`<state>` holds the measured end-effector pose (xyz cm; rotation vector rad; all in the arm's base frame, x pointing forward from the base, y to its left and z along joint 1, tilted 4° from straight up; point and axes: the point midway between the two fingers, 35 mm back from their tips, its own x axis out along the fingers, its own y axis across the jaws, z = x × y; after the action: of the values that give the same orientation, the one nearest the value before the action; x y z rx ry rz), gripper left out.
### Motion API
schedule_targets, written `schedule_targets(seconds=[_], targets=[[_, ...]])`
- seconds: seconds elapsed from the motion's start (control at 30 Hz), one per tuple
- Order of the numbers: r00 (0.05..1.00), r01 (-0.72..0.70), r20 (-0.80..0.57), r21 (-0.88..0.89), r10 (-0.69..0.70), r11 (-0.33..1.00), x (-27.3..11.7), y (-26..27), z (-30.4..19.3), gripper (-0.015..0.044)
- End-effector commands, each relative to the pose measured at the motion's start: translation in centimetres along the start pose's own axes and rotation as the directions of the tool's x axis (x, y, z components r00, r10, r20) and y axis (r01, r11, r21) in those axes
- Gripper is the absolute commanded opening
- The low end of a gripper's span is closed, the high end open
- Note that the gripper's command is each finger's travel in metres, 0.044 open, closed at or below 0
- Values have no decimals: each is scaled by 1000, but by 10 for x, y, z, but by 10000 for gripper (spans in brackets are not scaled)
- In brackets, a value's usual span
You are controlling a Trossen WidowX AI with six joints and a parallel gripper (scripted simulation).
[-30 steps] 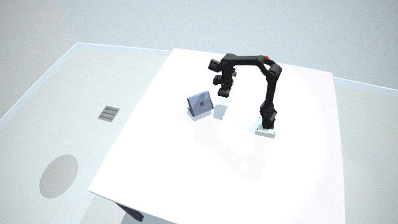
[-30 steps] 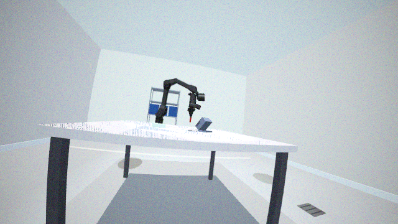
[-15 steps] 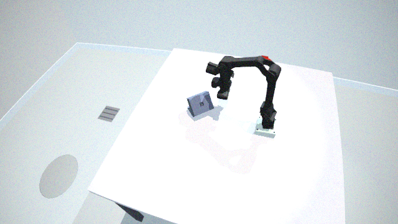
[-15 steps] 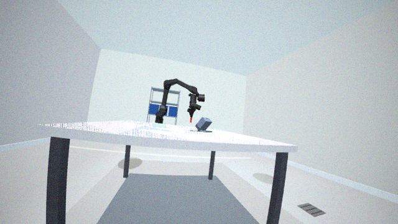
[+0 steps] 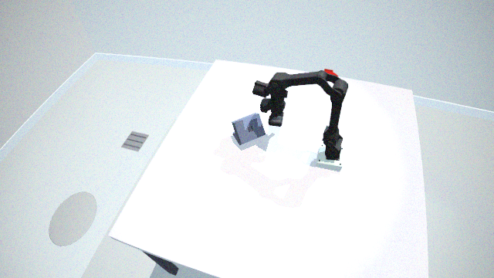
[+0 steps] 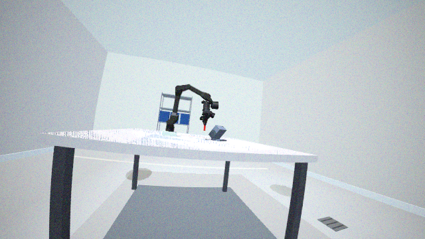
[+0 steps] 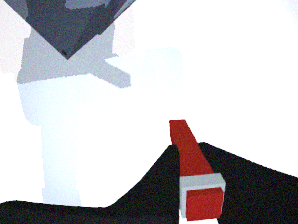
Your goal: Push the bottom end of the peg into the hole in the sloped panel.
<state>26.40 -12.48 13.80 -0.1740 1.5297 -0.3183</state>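
In the exterior view, the gripper (image 6: 206,120) is pinching the red peg (image 6: 204,127) upright above the white table (image 6: 133,141), left of the sloped panel (image 6: 217,132) at mid-frame. A blue-panelled shelf (image 6: 179,114) is standing behind against the far wall.

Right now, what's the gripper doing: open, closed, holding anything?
Gripper: closed on the red peg, held in the air near the sloped panel.
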Motion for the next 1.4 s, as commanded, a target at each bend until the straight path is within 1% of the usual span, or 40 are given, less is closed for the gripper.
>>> schedule_targets(seconds=[0.0,1.37], targets=[[1000,20,4,-13,-20,1000,-1,3,2,0],[982,182,75,-171,-172,968,-13,36,19,0]])
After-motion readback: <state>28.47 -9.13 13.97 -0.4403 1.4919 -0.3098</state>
